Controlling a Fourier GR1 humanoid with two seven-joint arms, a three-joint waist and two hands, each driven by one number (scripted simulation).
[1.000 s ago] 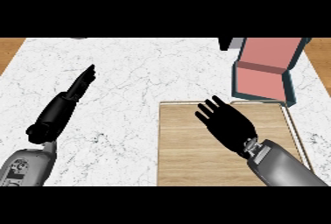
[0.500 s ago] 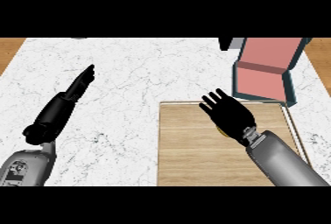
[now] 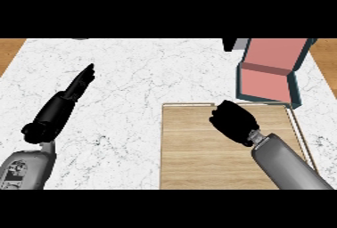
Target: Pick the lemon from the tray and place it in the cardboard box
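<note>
The lemon shows nowhere; it is likely hidden under the right hand (image 3: 232,121), whose fingers curl down at the far edge of the tray (image 3: 197,169) (whether they hold it, I cannot tell). A lemon should be light, firm and apt to roll, best taken around its middle. The cardboard box (image 3: 266,82) stands just beyond, far right. The left hand (image 3: 77,84) rests, fingers straight, over open counter (image 3: 151,71).

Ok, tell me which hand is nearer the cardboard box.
Right. The right hand sits over the tray's far end, just below-left of the cardboard box; the left hand is across the counter.
</note>
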